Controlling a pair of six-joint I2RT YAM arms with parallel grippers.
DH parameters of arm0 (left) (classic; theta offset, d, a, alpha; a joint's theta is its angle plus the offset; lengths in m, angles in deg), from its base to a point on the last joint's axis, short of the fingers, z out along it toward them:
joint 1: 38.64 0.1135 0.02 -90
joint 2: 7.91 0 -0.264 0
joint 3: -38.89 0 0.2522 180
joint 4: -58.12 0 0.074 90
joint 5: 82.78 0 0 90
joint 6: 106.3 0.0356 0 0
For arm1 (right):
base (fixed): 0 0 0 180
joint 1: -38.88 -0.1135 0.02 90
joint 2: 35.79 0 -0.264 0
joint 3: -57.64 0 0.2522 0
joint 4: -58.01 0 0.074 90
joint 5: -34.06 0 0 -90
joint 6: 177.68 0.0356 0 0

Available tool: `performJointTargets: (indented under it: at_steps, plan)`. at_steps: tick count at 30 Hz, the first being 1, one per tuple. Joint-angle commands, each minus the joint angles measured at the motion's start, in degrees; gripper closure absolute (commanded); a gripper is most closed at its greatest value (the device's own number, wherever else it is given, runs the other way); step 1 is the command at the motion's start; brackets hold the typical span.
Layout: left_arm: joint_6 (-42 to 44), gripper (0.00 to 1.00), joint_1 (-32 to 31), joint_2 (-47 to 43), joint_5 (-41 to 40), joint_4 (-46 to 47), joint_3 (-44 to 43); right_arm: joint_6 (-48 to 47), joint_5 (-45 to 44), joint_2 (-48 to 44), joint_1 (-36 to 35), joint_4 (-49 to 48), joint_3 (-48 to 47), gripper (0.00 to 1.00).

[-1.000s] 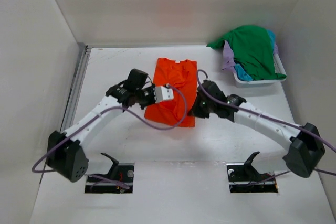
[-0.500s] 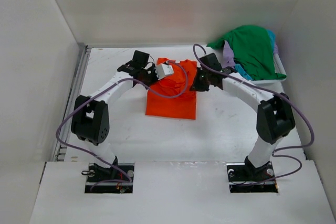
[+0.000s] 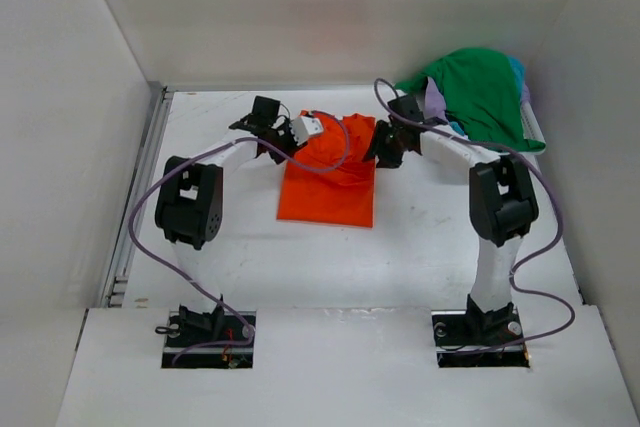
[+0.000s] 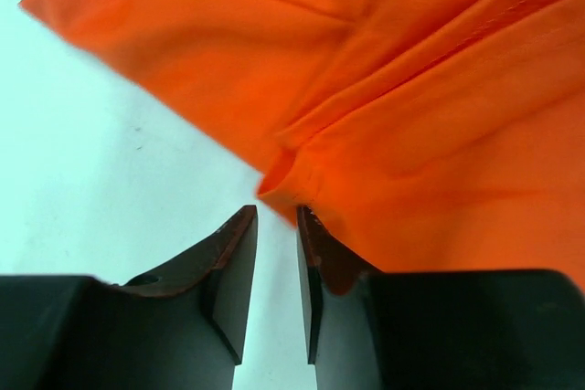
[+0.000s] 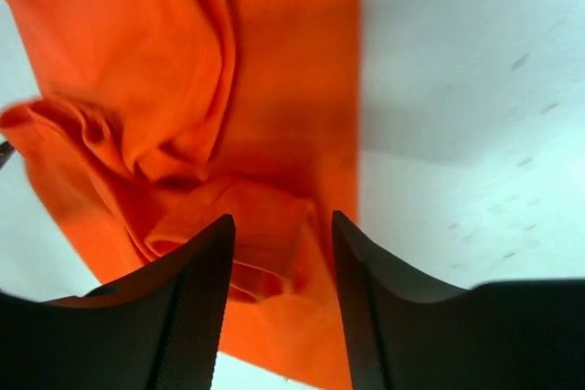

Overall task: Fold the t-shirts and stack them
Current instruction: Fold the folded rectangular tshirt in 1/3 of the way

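A bright orange cloth t-shirt (image 3: 328, 187), folded but rumpled at its far end, is laid on the white tabletop (image 3: 420, 237) between the left hand (image 4: 276, 216), narrowly parted and empty, and the right hand (image 5: 279, 221), spread wide. Right of that hand, a white plastic lattice basket (image 3: 490, 155) is heaped with a dark green shirt (image 3: 485, 92), a lavender shirt (image 3: 432, 107) and a teal shirt (image 3: 462, 137).

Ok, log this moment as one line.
orange t-shirt: folded | left fingers: slightly open, empty, at its corner | right fingers: open over it | green t-shirt: on basket
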Motion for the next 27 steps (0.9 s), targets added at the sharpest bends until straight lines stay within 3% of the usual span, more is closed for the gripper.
performJointTargets:
  at_steps: [1,7,9,12,15,18,25,27]
  plan:
    - [-5.47,0.76,2.40,0.86,-1.06,6.16,-4.93,-1.57,-0.05,-1.21,2.95,-4.31,-5.47,0.48]
    - [-8.82,0.73,5.30,-0.44,-1.78,5.21,-8.02,-4.47,-1.37,-5.60,3.92,-2.64,-5.39,0.46]
    - [-7.59,0.68,5.13,-3.08,0.76,5.03,-5.92,-5.70,-2.15,-7.80,3.66,-1.59,-3.55,0.53]
    - [-6.62,0.59,4.25,-5.11,3.85,3.98,-3.36,-6.23,-4.35,-9.65,0.94,1.22,-0.56,0.70]
    - [-6.36,0.55,3.46,-2.84,4.29,-0.23,-4.23,-6.15,-5.76,-10.26,-2.92,6.05,1.47,0.86]
    - [-6.97,0.55,3.46,1.12,4.55,-4.80,-6.78,-4.39,-6.81,-10.97,-4.86,9.22,2.79,0.95]
    - [-11.53,0.55,3.55,6.05,3.85,-4.12,-10.30,-3.86,-4.97,-7.90,-8.56,11.78,1.04,0.99]
    - [-13.12,0.61,3.63,6.49,4.12,-3.24,-10.57,-3.77,-4.97,-6.15,-8.56,11.17,0.33,1.00]
